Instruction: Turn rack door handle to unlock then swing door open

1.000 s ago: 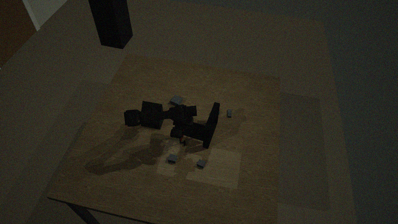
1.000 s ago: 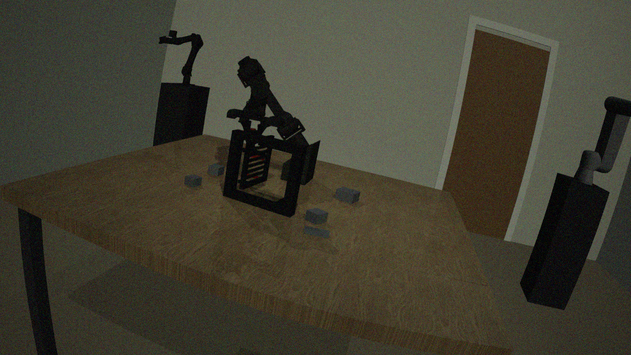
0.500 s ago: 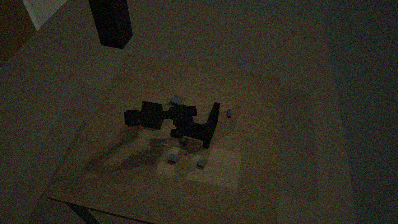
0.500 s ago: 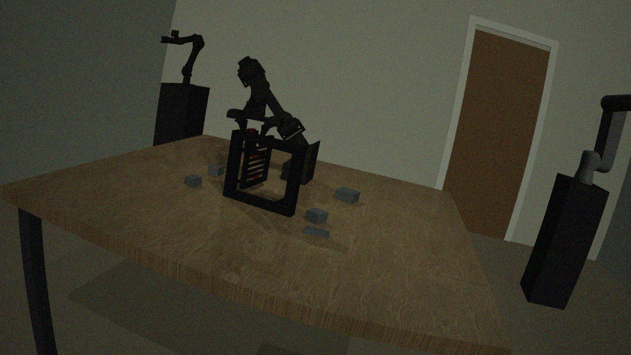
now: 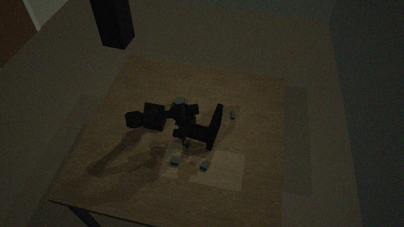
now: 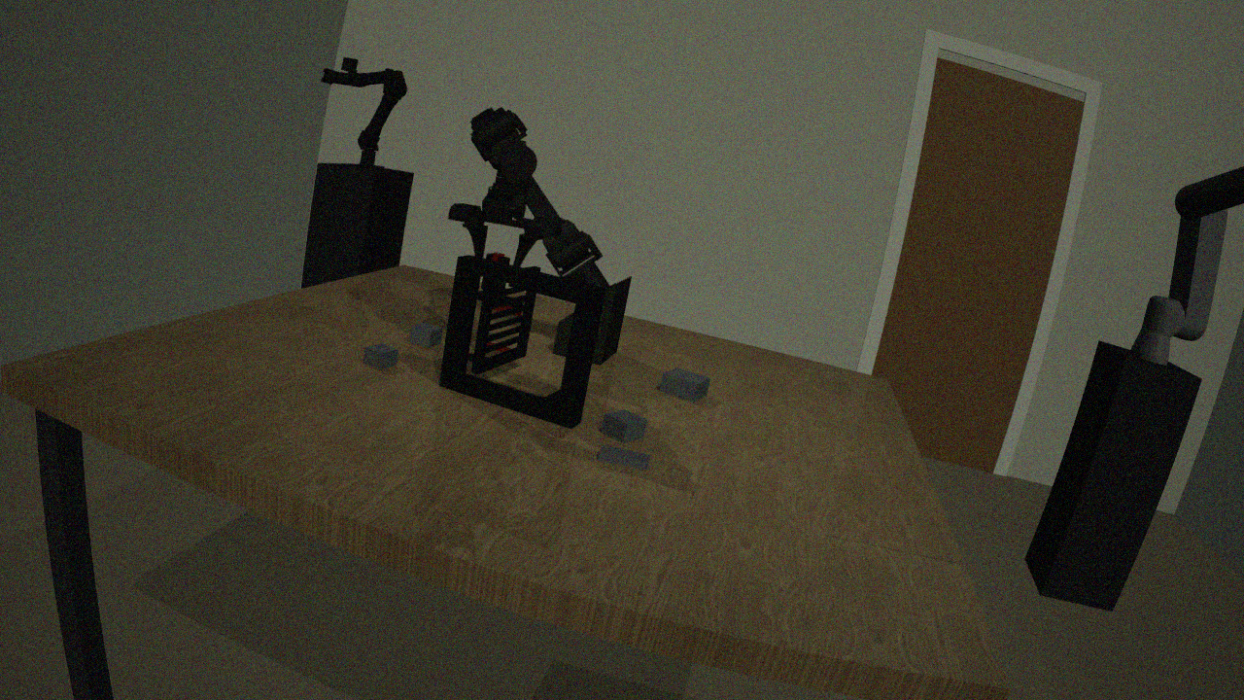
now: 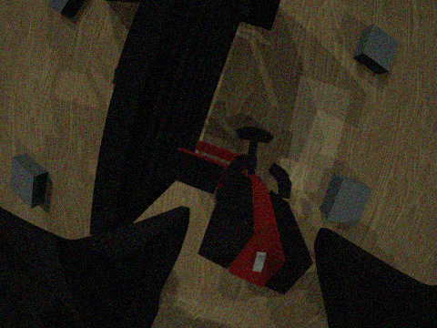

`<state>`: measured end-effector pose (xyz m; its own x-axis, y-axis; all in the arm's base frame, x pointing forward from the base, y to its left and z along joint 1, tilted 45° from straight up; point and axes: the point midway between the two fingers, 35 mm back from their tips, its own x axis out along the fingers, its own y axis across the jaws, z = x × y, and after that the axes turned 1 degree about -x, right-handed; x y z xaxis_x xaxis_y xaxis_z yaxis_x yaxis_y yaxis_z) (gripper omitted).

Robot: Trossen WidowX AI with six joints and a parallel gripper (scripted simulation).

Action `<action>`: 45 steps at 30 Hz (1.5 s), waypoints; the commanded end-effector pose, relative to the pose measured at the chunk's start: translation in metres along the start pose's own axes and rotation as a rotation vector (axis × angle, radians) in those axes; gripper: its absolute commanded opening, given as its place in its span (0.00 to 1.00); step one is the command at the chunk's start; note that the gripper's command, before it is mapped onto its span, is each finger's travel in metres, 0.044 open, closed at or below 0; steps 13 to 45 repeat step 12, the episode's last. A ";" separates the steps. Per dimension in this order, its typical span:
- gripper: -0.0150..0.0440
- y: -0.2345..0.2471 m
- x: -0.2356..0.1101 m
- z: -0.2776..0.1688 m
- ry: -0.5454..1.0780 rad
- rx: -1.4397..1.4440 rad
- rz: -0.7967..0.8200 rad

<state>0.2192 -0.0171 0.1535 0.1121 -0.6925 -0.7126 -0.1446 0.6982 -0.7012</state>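
Note:
The dark rack frame (image 5: 216,126) (image 6: 452,348) stands upright on the table. The slatted door (image 6: 504,326) (image 5: 197,132) (image 7: 159,114) is swung out, roughly square to the frame; its exact angle is hard to read. The black-and-red handle (image 7: 266,228) (image 6: 497,258) is upright at the door's free edge, with a latch piece beside it. It looks turned relative to the door. My gripper (image 7: 255,228) (image 6: 499,260) is open around the handle, one finger on each side, with gaps on both sides in the wrist view. The top view hides the fingertips behind the arm.
Grey-blue blocks (image 5: 175,160) (image 5: 204,165) (image 7: 348,200) (image 7: 377,47) lie near the door's free edge. Others (image 5: 232,114) (image 6: 683,383) (image 6: 623,425) lie on the other side of the rack. My arm's dark base (image 5: 154,117) stands behind the door.

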 end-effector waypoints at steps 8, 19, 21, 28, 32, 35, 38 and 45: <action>0.76 0.000 -0.020 0.000 -0.038 0.004 0.022; 0.76 0.000 -0.026 0.000 -0.050 0.003 0.027; 0.76 0.000 -0.026 0.000 -0.050 0.003 0.027; 0.76 0.000 -0.026 0.000 -0.050 0.003 0.027; 0.76 0.000 -0.026 0.000 -0.050 0.003 0.027; 0.76 0.000 -0.026 0.000 -0.050 0.003 0.027; 0.76 0.000 -0.026 0.000 -0.050 0.003 0.027; 0.76 0.000 -0.026 0.000 -0.050 0.003 0.027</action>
